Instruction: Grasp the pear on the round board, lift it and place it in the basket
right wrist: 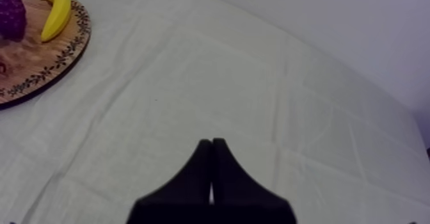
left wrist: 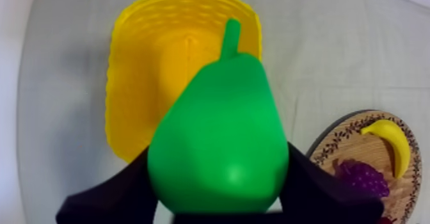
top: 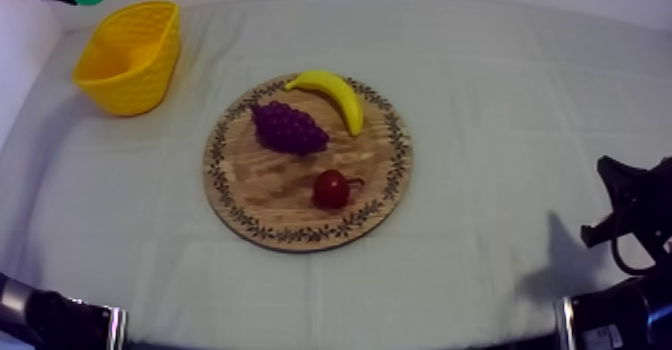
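Here, left tool [left wrist: 217,201]: holding the pear [left wrist: 217,143].
Pear: long axis along that tool, stem pointing away, over the basket [left wrist: 128,79].
Right tool [right wrist: 211,175]: narrow.

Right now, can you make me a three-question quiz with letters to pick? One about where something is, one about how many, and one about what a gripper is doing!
1. Where is the pear?
A. buried under other fruit
B. held in the air over the yellow basket
C. inside a drawer

2. How many fruits lie on the wooden board?
A. one
B. five
C. three

3. How are the right gripper fingers?
A. shut together on nothing
B. wide open
C. shut on a fruit

Answers:
1. B, because the left gripper grips the pear, with the basket below it.
2. C, because the banana, the grapes and the small red fruit are on the board.
3. A, because its fingers lie together as a narrow wedge above the bare cloth.
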Available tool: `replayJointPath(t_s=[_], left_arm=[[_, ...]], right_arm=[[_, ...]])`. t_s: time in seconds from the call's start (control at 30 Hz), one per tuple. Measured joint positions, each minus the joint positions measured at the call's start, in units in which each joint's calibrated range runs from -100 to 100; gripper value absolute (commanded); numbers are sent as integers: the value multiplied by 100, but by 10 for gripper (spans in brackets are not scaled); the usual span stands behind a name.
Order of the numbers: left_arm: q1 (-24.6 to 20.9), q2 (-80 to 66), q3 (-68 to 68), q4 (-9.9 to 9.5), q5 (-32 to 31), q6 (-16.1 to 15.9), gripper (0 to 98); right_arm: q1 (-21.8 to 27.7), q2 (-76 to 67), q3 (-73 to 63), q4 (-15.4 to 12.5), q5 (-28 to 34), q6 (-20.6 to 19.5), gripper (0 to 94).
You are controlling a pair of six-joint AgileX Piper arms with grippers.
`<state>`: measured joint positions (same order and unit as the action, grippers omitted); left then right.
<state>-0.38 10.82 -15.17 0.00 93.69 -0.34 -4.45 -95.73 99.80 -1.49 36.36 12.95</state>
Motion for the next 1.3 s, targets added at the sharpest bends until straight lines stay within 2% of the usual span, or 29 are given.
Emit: replayJointPath(t_s=[0.53, 1.3], left_arm=[[-88, 516, 116, 0, -135, -68, 495], [-251, 2106, -24, 87, -910, -276, 495]], right_arm=[[0, 0, 0, 0, 0, 0, 4], [-2, 0, 0, 0, 0, 0, 4]])
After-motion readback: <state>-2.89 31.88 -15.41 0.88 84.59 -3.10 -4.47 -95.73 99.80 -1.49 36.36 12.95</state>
